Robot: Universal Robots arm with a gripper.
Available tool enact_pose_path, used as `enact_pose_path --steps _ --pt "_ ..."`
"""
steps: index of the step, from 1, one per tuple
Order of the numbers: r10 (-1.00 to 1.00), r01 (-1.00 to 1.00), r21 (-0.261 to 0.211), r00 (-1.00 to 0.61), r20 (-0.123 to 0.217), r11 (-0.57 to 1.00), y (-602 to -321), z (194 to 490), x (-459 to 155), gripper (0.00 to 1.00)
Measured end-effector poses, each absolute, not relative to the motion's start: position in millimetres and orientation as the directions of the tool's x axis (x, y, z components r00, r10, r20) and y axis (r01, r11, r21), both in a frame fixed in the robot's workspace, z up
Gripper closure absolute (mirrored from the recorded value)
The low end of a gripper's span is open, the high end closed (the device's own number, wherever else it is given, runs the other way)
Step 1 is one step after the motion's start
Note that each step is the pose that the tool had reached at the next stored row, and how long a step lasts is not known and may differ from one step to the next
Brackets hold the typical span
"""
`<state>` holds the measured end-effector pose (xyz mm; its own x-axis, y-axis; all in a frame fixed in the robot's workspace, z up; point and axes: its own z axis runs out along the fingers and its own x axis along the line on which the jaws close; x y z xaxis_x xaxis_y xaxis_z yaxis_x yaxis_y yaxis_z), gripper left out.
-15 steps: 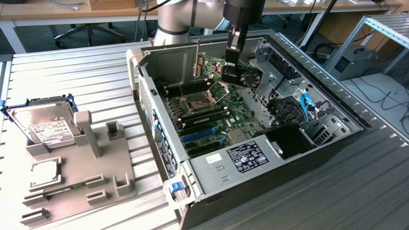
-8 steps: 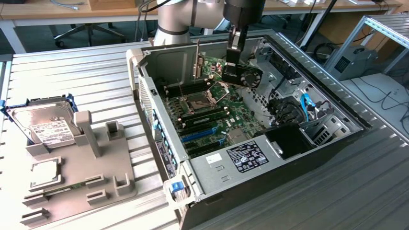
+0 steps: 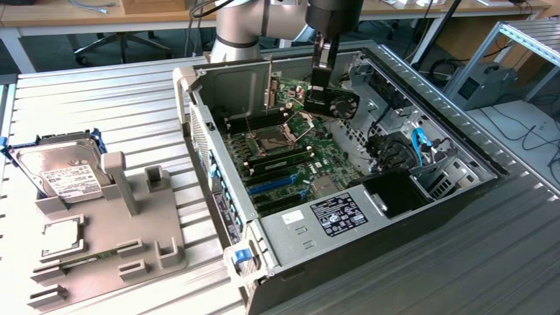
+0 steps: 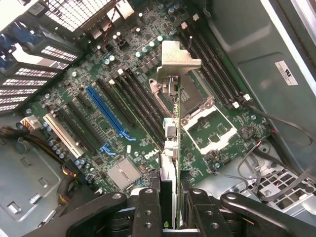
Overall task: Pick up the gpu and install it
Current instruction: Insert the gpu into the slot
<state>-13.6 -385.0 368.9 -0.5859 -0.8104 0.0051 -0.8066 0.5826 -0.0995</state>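
Observation:
The gpu (image 3: 338, 103) is a dark card with a round fan. It hangs over the open computer case (image 3: 289, 239), above the far end of the green motherboard (image 3: 306, 147). My gripper (image 3: 321, 80) comes down from above and is shut on it. In the wrist view the gpu (image 4: 171, 148) is seen edge-on between my black fingers (image 4: 148, 210), with its silvery bracket (image 4: 177, 57) at the far end. My gripper (image 4: 172, 202) holds the card over the motherboard, between the long slots and the CPU socket (image 4: 200, 106). The card touches no slot.
On the motherboard lie a blue slot (image 4: 111, 111), black slots beside it and a white slot (image 4: 61, 133). At the exterior view's left, a grey fixture (image 3: 131, 249) holds a silver hard drive (image 3: 57, 172) and a small square chip (image 3: 60, 237). Cables (image 3: 398, 154) fill the case's right side.

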Motion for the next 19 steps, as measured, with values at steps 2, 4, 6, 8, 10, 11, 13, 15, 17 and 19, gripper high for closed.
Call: enact_pose_path --steps 2,4,6,8,10,11,13,15,17,19 --pt "-0.815 -0.811 -0.100 -0.580 0.006 0.577 -385.0 368.9 -13.6 0.74" --pt "-0.819 -0.815 -0.100 -0.574 0.006 0.571 -385.0 368.9 -13.6 0.74" --pt "-0.826 -0.822 -0.101 -0.563 0.007 0.560 -385.0 368.9 -13.6 0.74" --pt "-0.830 -0.826 -0.101 -0.558 0.007 0.554 -385.0 368.9 -13.6 0.74" --pt "-0.833 -0.830 -0.101 -0.553 0.007 0.549 -385.0 368.9 -13.6 0.74" --pt "-0.835 -0.831 -0.101 -0.550 0.008 0.546 -385.0 368.9 -13.6 0.74" --pt "-0.839 -0.835 -0.101 -0.544 0.008 0.541 -385.0 368.9 -13.6 0.74" --pt "-0.842 -0.839 -0.101 -0.539 0.008 0.535 -385.0 368.9 -13.6 0.74" --pt "-0.846 -0.842 -0.102 -0.533 0.008 0.529 -385.0 368.9 -13.6 0.74" --pt "-0.850 -0.846 -0.102 -0.527 0.009 0.524 -385.0 368.9 -13.6 0.74"
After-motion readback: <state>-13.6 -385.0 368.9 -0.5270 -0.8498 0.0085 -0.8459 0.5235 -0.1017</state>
